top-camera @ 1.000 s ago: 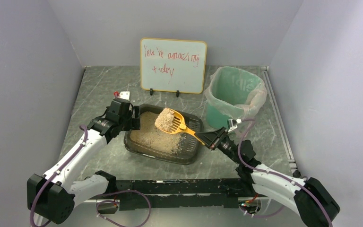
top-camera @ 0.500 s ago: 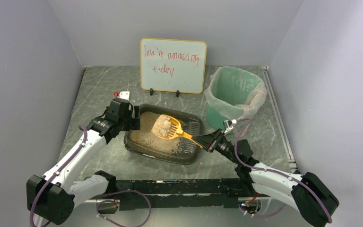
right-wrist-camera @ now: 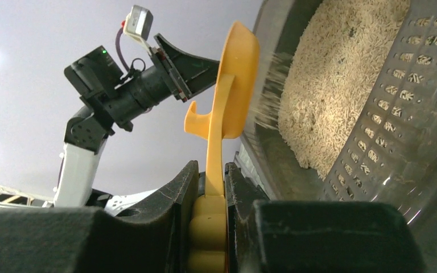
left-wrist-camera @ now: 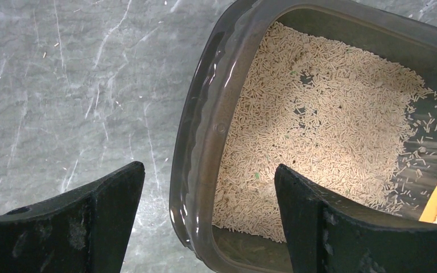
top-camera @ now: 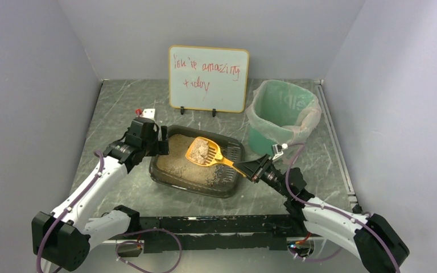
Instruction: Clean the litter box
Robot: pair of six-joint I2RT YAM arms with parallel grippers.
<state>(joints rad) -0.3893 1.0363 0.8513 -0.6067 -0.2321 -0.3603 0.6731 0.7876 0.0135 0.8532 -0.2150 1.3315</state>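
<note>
The litter box [top-camera: 193, 188] is a dark translucent tray holding tan pellet litter, mid-table. My right gripper [top-camera: 256, 169] [right-wrist-camera: 210, 170] is shut on the handle of an orange scoop [top-camera: 205, 152] [right-wrist-camera: 227, 102]. The scoop head hangs low over the box with a clump of litter [top-camera: 202, 148] in it, and loose pellets stream off it in the right wrist view. My left gripper [top-camera: 162, 145] [left-wrist-camera: 209, 170] is open and straddles the box's left rim [left-wrist-camera: 199, 131], one finger outside and the other over the litter. The ridged grate end [right-wrist-camera: 398, 114] faces my right arm.
A tall green bin [top-camera: 284, 114] with a clear liner stands behind and to the right of the box. A small whiteboard [top-camera: 209, 78] with red writing stands at the back. Grey walls enclose three sides. A small red-and-white camera sits on the left gripper.
The scoop has stayed over the box, and its heap has shrunk as pellets sifted out. The left arm has stayed put.
</note>
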